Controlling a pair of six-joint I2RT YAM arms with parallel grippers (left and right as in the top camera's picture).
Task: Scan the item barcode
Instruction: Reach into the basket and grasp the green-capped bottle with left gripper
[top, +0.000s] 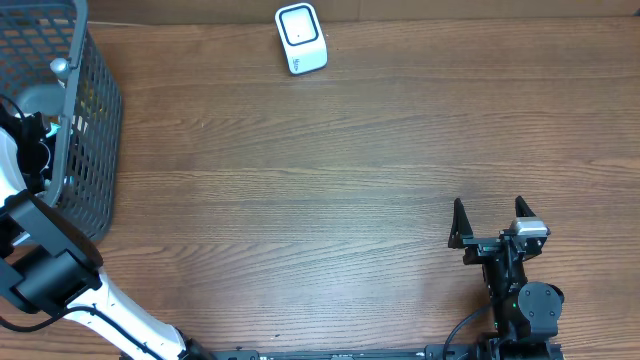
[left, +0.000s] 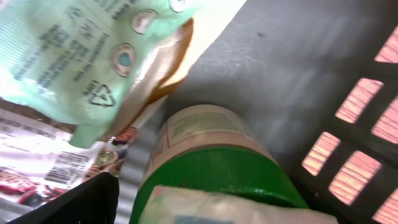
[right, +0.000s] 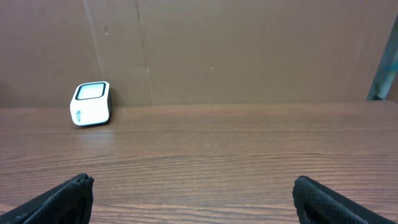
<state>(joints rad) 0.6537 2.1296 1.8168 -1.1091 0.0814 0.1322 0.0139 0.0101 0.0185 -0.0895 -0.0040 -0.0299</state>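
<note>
Wood table (top: 330, 200) w/ brown board wall (right: 249, 50) behind; we count 1 white scanner (top: 301, 39) at far edge, 1 grey mesh basket (top: 95, 140) at left edge, 2 arms. In basket: 1 green-lidded jar (left: 217, 168), 1 mint pouch (left: 74, 56), 1 barcoded packet (left: 68, 165). Left gripper (top: 35, 145) is down in the basket and its jaws are open; right gripper (top: 489, 205) near near-right corner, fingers apart, open wood btwn it & scanner.

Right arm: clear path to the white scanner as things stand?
Likely yes. Only bare table lies between the open right hand and the scanner at the far edge, and nothing blocks the way. Whether the arm stretches that far is unclear.
</note>
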